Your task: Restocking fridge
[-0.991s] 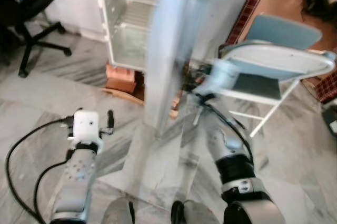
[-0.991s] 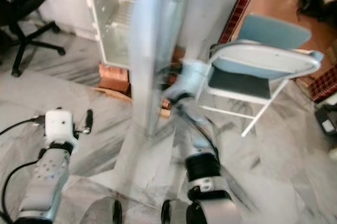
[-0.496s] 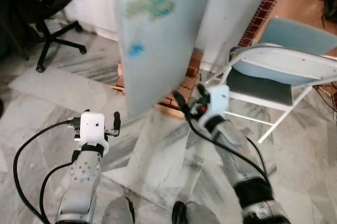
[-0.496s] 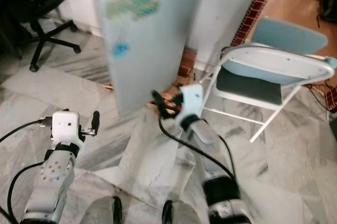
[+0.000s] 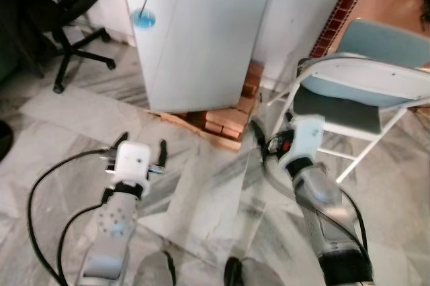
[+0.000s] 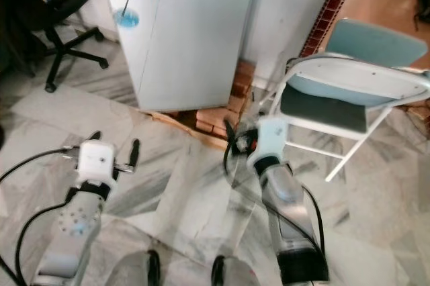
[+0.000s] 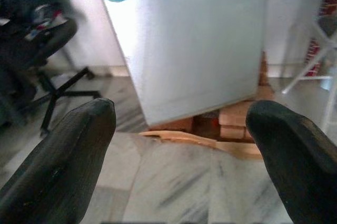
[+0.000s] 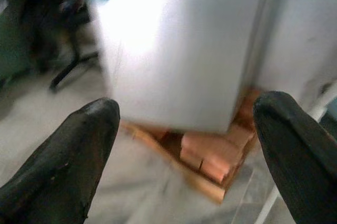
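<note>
Facing the fridge [image 5: 201, 37], door almost shut, white w/ a blue round sticker and "Fresh" lettering up top, propped on bricks [image 5: 225, 121] & a wood board. Left gripper [image 5: 140, 150] low over the marble floor [image 5: 60, 125], fingers spread wide, nothing in them. Right gripper [image 6: 236, 139] near the bricks, blurry in head views; right wrist cam shows its fingers [image 8: 63, 161] wide apart, empty. Head views add a folding chair [image 5: 363, 91] to the right and an office chair [image 5: 64, 24] to the left.
</note>
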